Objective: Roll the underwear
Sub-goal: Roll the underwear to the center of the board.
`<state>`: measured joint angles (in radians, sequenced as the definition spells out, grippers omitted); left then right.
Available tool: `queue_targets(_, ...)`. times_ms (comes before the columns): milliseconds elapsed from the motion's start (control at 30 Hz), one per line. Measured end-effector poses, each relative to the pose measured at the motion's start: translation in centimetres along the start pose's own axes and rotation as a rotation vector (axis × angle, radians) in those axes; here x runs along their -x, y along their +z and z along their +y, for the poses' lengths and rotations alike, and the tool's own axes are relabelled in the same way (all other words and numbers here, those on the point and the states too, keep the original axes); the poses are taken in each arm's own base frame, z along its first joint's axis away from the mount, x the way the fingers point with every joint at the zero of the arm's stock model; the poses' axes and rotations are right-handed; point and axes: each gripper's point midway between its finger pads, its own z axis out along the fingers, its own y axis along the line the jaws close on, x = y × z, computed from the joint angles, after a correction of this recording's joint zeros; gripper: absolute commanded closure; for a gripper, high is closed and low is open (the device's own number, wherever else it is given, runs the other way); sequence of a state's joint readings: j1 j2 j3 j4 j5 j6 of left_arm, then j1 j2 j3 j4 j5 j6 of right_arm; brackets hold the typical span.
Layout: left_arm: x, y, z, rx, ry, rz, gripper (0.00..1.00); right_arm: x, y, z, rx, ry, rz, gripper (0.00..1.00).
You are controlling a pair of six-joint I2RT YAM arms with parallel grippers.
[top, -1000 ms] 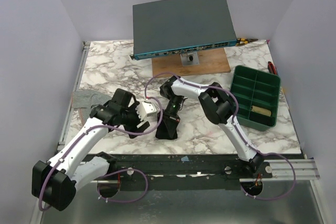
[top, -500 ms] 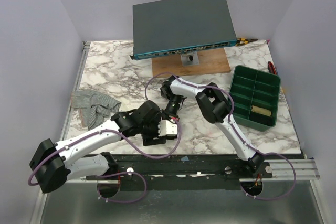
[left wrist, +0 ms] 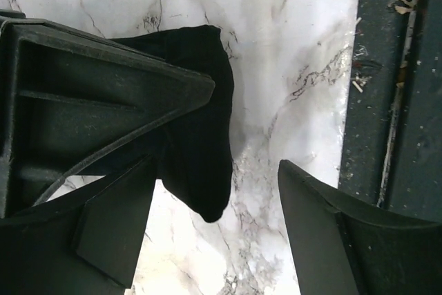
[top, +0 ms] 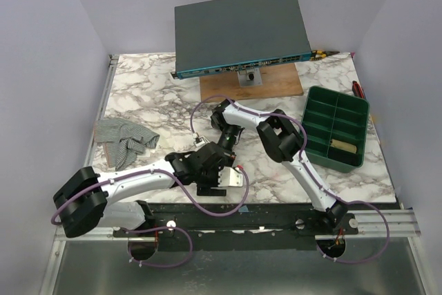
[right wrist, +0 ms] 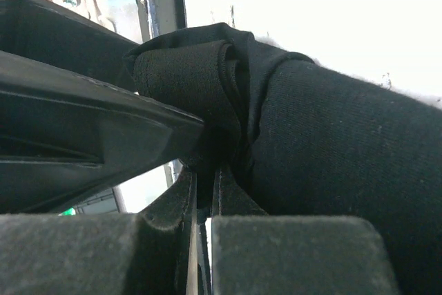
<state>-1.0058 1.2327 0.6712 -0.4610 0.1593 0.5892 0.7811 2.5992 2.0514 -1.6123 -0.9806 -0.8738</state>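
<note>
We see the right gripper [right wrist: 204, 170] clamped tight on the bunched black underwear [right wrist: 311, 136] near the marble table's [top: 138, 88] 6 o'clock edge, with the left gripper [left wrist: 217, 229] spread wide over its tip.

Back centre: the network switch [top: 238, 29], tilted on its wooden board [top: 276, 86], blocks the rear middle of the table [top: 145, 88]
Back left: bare marble beside the switch, open from above
Left edge: a rumpled grey striped cloth [top: 124, 136] lies just beyond the left arm [top: 131, 181]
Near left: the left arm lies low from its base to the centre and bars that approach
Right: the green tray [top: 337, 94], with a bare marble strip between it and the right arm [top: 290, 143]
Centre: the right gripper [right wrist: 204, 170], clamped on the underwear [left wrist: 200, 136], crowds this spot
Left gripper [left wrist: 219, 170]: jaws apart, cloth by one finger, bare marble by the other
</note>
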Motion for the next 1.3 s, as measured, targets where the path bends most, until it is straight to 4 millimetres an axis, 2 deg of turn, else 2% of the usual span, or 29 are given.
queue_targets(100, -0.2, 0.6, 0.4, 0.015, 0.012, 0.009, 0.25, 0.0, 0.0, 0.0, 0.0, 0.001, 0.0, 0.99)
queue_targets(233, -0.3, 1.4, 0.8, 0.026, 0.02, 0.024, 0.38, -0.1, 0.0, 0.0, 0.001, 0.001, 0.0, 0.99)
queue_targets(333, -0.6, 2.0, 0.8, 0.019, 0.018, 0.037, 0.43, -0.1, 0.0, 0.0, 0.001, 0.003, -0.002, 0.99)
queue_targets(533, -1.1, 2.7, 0.6, 0.01, 0.009, 0.051, 0.69, -0.1, 0.0, 0.0, 0.0, 0.003, -0.002, 0.98)
queue_targets(633, -1.1, 3.0, 0.7, 0.017, 0.001, 0.055, 0.84, -0.1, 0.0, 0.0, 0.0, 0.014, -0.002, 0.92)
queue_targets(733, -1.2, 3.1, 0.8, 0.021, -0.009, 0.058, 0.95, -0.2, 0.0, 0.0, -0.004, 0.028, -0.01, 0.79)
queue_targets(867, -1.1, 3.2, 0.9, 0.024, -0.022, 0.056, 1.0, -0.3, -0.3, 0.1, -0.02, 0.042, -0.045, 0.64)
queue_targets(933, -1.2, 3.2, 1.0, 0.024, -0.031, 0.056, 1.0, -0.4, -0.5, 0.3, -0.021, 0.055, -0.067, 0.46)
queue_targets(967, -1.2, 3.1, 1.1, 0.023, -0.038, 0.055, 1.0, -0.5, -0.6, 0.5, -0.016, 0.067, -0.078, 0.42)
queue_targets(1133, -1.2, 3.1, 1.5, 0.003, -0.092, 0.032, 1.0, -1.3, -1.5, 0.8, -0.018, 0.119, -0.127, 0.35)
queue_targets(1300, -1.3, 3.0, 2.2, -0.026, -0.173, -0.004, 1.0, -2.1, -2.2, 0.4, -0.064, 0.128, -0.178, 0.34)
